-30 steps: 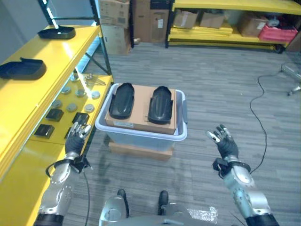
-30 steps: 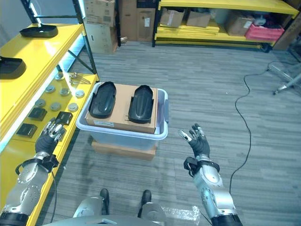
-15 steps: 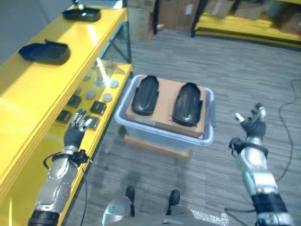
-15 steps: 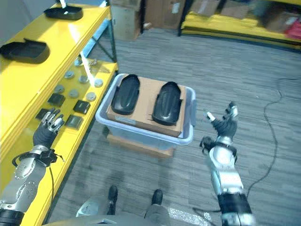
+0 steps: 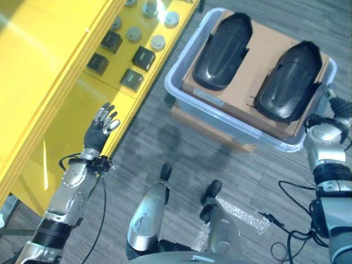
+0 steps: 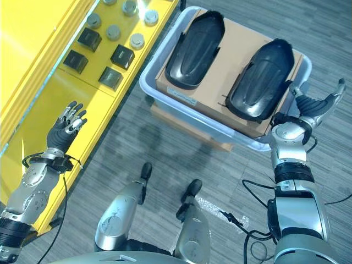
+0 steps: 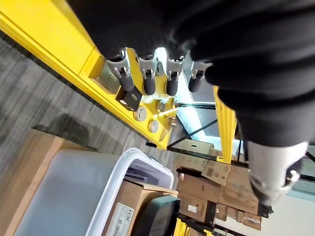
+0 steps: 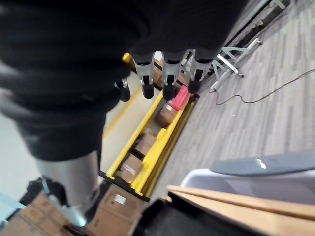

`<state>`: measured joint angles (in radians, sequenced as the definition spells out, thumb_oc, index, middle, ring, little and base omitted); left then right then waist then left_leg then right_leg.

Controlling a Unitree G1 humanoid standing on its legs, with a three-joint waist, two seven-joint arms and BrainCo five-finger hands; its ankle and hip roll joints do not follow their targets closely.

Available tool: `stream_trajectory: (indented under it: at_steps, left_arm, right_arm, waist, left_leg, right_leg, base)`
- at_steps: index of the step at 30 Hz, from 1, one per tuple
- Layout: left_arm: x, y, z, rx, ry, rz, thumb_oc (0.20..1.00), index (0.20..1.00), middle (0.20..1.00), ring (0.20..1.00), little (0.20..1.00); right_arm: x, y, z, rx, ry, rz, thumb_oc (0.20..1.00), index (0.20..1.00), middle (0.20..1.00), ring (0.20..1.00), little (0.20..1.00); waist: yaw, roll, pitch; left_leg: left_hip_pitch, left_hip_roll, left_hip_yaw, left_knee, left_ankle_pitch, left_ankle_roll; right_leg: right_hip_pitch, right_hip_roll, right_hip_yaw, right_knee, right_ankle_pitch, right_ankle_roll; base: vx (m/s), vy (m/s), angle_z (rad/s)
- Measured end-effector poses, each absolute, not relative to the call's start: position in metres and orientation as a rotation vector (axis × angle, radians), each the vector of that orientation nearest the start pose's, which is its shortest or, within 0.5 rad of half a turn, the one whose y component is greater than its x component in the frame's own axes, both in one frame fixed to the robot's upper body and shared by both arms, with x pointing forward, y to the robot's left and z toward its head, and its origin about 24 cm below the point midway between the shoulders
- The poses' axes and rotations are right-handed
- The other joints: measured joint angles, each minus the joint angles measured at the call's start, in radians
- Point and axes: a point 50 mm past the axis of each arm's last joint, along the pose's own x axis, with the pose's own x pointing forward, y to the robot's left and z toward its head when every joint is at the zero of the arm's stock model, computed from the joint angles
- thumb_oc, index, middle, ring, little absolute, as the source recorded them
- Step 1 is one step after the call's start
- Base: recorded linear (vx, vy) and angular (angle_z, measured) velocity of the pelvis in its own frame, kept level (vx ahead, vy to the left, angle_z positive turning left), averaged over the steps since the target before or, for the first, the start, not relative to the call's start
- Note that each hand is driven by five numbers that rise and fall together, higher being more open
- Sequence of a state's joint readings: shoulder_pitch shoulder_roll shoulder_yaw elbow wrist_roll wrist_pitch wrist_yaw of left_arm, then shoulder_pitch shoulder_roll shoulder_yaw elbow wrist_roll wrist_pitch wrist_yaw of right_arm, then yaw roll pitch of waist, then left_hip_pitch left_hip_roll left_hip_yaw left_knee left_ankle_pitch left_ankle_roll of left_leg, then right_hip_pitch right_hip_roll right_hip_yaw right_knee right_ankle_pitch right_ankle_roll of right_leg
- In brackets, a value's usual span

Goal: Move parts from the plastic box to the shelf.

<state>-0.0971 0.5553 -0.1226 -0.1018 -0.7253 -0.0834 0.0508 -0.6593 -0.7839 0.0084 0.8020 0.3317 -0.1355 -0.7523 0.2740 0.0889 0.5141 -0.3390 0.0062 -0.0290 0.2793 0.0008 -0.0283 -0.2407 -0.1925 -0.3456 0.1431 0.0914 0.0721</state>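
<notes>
From the head camera, two black parts [image 5: 222, 52] [image 5: 289, 82] lie side by side on a cardboard box [image 5: 258, 69] inside the plastic box [image 5: 181, 91], beside the yellow shelf [image 5: 49, 82]. The left hand [image 5: 100, 129] hangs released and empty by the shelf edge. The right hand [image 6: 315, 104], fingers spread, hovers near the box's corner. Both wrist cameras show straight, empty fingers [image 7: 145, 78] [image 8: 167, 78].

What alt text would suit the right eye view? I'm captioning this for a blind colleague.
Two black parts lie on a cardboard box inside a plastic box. Both the left hand by the yellow shelf and the right hand at the box's corner are open, holding nothing.
</notes>
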Motion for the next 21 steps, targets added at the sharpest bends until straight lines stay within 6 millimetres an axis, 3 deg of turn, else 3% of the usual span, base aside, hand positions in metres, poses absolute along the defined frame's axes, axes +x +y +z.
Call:
stream_trajectory:
  at_steps: [11, 21]
  left_arm:
    - [0.269, 0.210, 0.117, -0.197, -0.232, -0.144, 1.000, 1.000, 1.000, 1.000, 1.000]
    - [0.269, 0.214, 0.120, -0.177, -0.254, -0.140, 1.000, 1.000, 1.000, 1.000, 1.000]
  right_arm:
    - [0.308, -0.378, 0.138, -0.245, -0.085, -1.138, 1.000, 1.000, 1.000, 1.000, 1.000]
    - [0.310, -0.380, 0.136, -0.164, -0.062, -1.125, 1.000, 1.000, 1.000, 1.000, 1.000]
  waist:
    - [0.006, 0.003, 0.003]
    - [0.015, 0.022, 0.003]
  left_leg:
    - [0.004, -0.017, -0.001, -0.006, 0.005, 0.008]
    - [-0.010, -0.026, -0.025, -0.021, 0.017, 0.005]
  right_leg:
    - [0.003, -0.016, -0.001, 0.004, -0.002, 0.005]
    - [-0.005, -0.027, -0.025, 0.007, -0.007, 0.012]
  base:
    - [-0.01, 0.017, 0.02]
    - [0.01, 0.004, 0.06]
